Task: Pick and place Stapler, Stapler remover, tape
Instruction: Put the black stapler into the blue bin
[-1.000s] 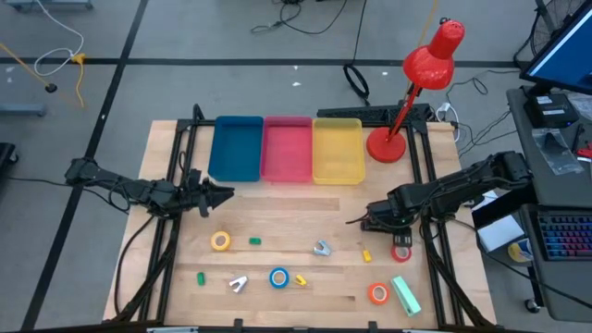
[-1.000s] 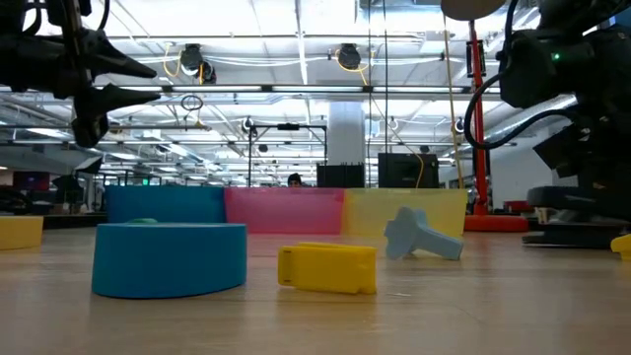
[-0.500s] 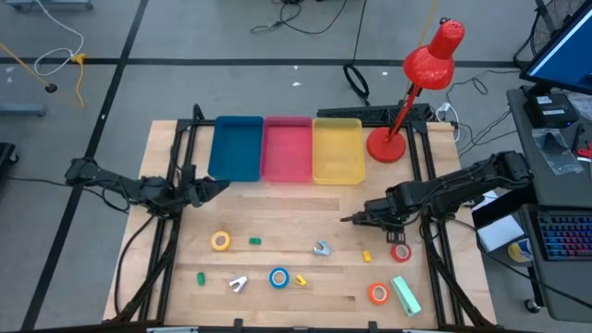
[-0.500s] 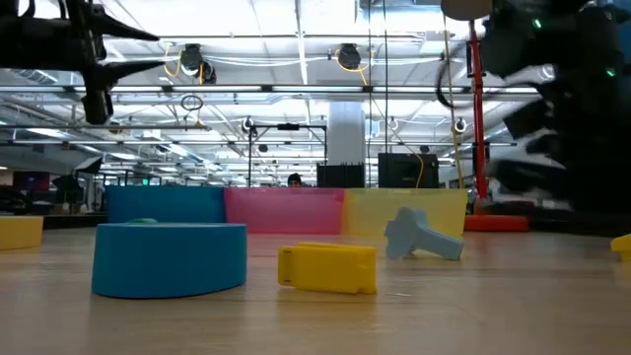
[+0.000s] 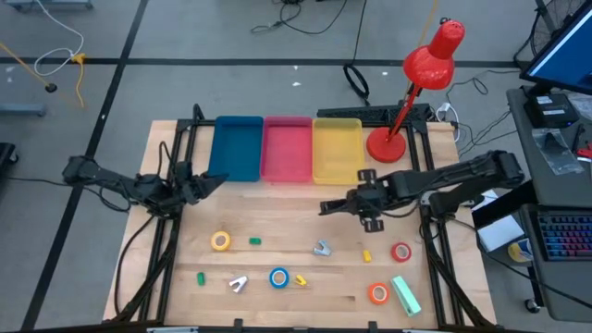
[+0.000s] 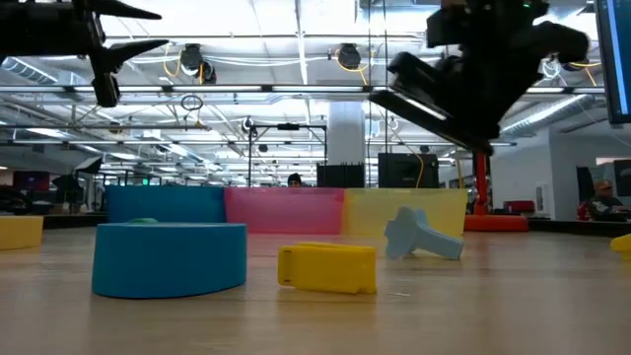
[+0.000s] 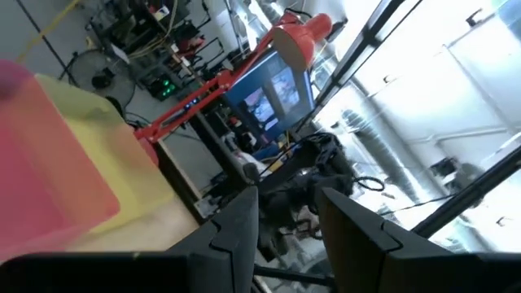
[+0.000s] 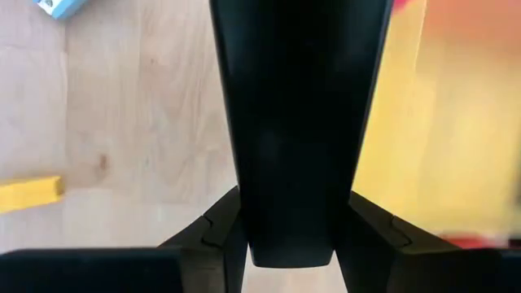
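Observation:
My right gripper (image 5: 367, 205) hangs in front of the yellow bin (image 5: 338, 153), shut on a black stapler (image 5: 335, 204) that fills the right wrist view (image 8: 297, 122). My left gripper (image 5: 215, 184) hovers open by the blue bin (image 5: 235, 148), with nothing between its fingers (image 7: 236, 232). On the table lie tape rolls: yellow (image 5: 220, 241), blue (image 5: 279, 277), red (image 5: 400, 252) and orange (image 5: 378, 293). A grey staple remover (image 5: 321, 248) and a white one (image 5: 239, 284) lie among them. My right gripper pinches the black stapler between its two fingers (image 8: 213, 236), at the stapler's narrower end (image 8: 289, 244). The stapler runs on from the fingers toward the table's left. It is lifted clear, high above the table and tilted (image 6: 434, 94).
A pink bin (image 5: 288, 148) stands between the blue and yellow ones. A red desk lamp (image 5: 407, 102) rises at the far right. Small green (image 5: 254, 241) and yellow (image 5: 366, 255) pieces and a pale green block (image 5: 406, 294) lie on the wood.
My right gripper has risen from near the red tape roll and gone toward the table's left and far side, carrying the black stapler up clear of the table. My left gripper has risen a little and tipped its fingers upward.

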